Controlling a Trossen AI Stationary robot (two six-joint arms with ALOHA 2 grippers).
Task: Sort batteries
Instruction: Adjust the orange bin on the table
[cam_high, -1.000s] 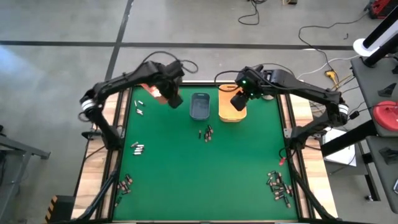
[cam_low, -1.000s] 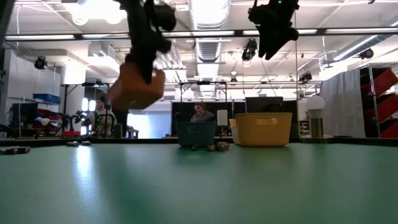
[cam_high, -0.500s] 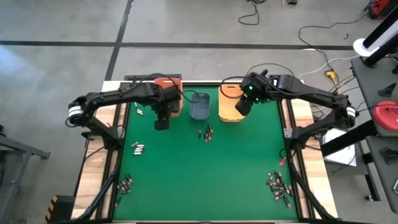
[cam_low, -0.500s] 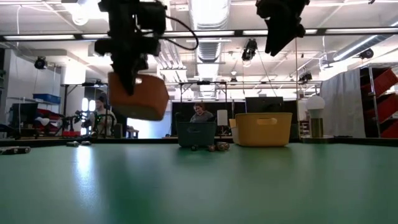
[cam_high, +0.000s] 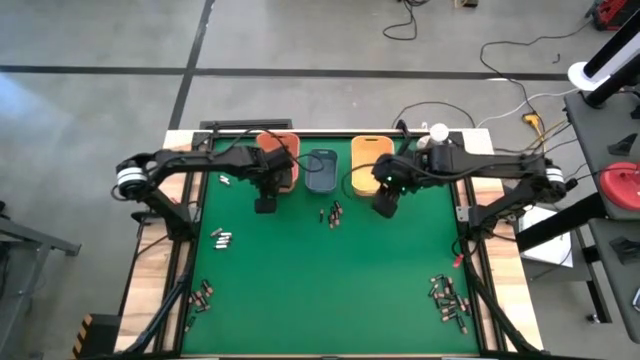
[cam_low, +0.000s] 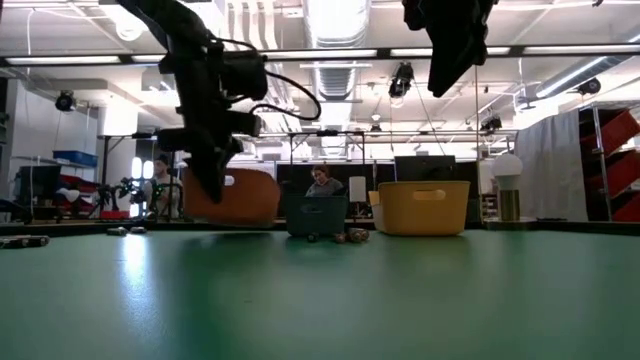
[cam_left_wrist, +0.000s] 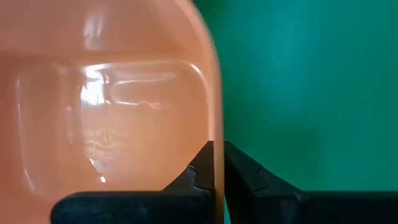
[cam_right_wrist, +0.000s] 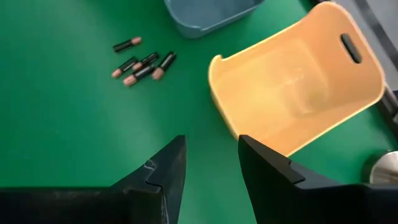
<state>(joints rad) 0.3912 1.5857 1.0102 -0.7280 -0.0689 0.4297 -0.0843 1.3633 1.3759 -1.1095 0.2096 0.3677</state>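
I see my left gripper (cam_left_wrist: 217, 171) clenched on the orange bin's (cam_high: 279, 160) rim at 11 o'clock. My right gripper (cam_right_wrist: 211, 158) hangs released beside the yellow bin (cam_high: 370, 163). Batteries (cam_high: 332, 213) lie mid-table, toward 12.

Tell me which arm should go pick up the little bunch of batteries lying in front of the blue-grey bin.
Right, probably. The right gripper is open and empty, near the batteries. The left gripper is shut on the rim of the orange bin.
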